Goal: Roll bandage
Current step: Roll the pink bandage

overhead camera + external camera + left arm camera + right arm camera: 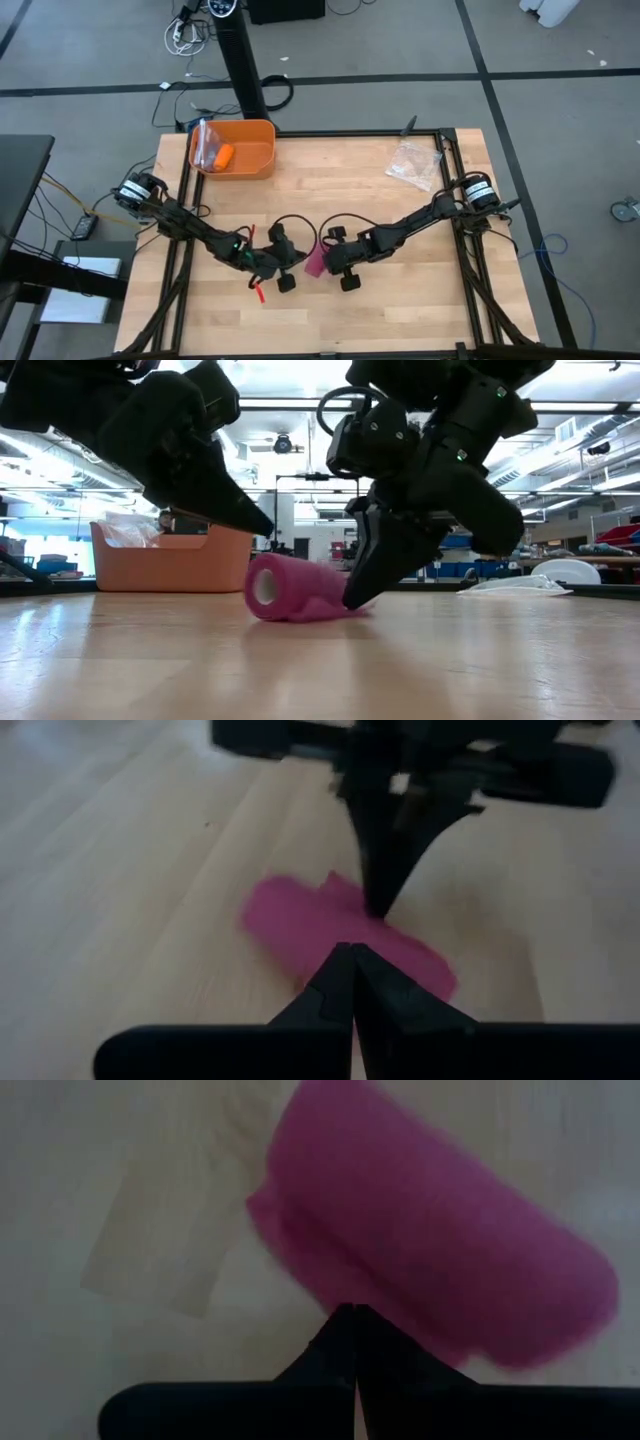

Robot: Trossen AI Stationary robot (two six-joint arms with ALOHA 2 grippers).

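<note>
Bandage (295, 588) — rolled, lying on its side, open end toward low camera — between both tools, each pressed together.

Your wooden table (415, 259) carries: rolled pink bandage (314, 261) mid-front, orange bin (252, 162) far-left, clear plastic bag (414, 163) far-right.

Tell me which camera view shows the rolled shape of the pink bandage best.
The low view: the bandage lies side-on on the table, its rolled end and hollow core showing. The high view gives only a small pink patch between the grippers. Both wrist views show blurred pink fabric, no coil.
</note>
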